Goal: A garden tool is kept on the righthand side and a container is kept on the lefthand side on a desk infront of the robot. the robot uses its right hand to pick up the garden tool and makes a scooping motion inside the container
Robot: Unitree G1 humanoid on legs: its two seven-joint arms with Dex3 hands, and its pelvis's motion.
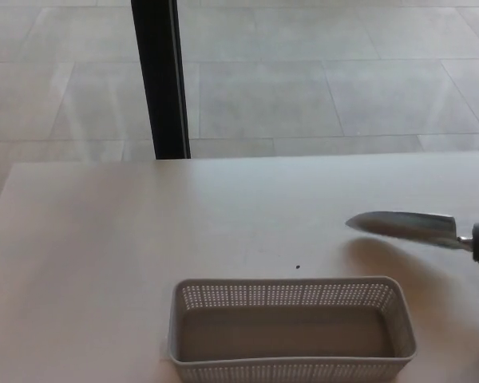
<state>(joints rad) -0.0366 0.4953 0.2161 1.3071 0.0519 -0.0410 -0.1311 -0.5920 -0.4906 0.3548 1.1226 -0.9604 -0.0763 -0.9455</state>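
A metal trowel (403,227) is hanging over the worktop (104,255), right of the perforated basket (291,329); a dark-gloved hand, partly showing at the right edge, is holding the trowel's handle.

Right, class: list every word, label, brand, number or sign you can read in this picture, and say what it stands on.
None: no readable text anywhere.
Grey perforated plastic basket: no label visible.
Silver metal trowel blade: no marking visible.
Pale wooden desk: one small dark speck, not a character.
Black vertical post: plain.
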